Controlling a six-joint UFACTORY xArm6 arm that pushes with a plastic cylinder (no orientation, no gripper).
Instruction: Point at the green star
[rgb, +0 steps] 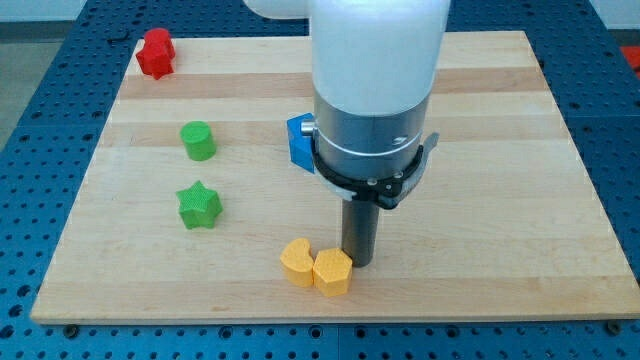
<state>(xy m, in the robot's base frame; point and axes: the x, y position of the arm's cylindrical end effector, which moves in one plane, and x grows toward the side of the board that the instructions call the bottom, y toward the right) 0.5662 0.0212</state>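
The green star (199, 205) lies on the wooden board (500, 150) at the view's left, below the middle. My tip (359, 261) rests on the board at the view's lower middle, far to the right of the star. It stands just right of and touching or nearly touching a yellow hexagon block (333, 272). A yellow heart block (296, 262) sits against the hexagon's left side.
A green cylinder (199, 140) stands above the star. A red block (156, 53) sits at the board's top left corner. A blue block (299, 143) is partly hidden behind the arm's body. Blue perforated table surrounds the board.
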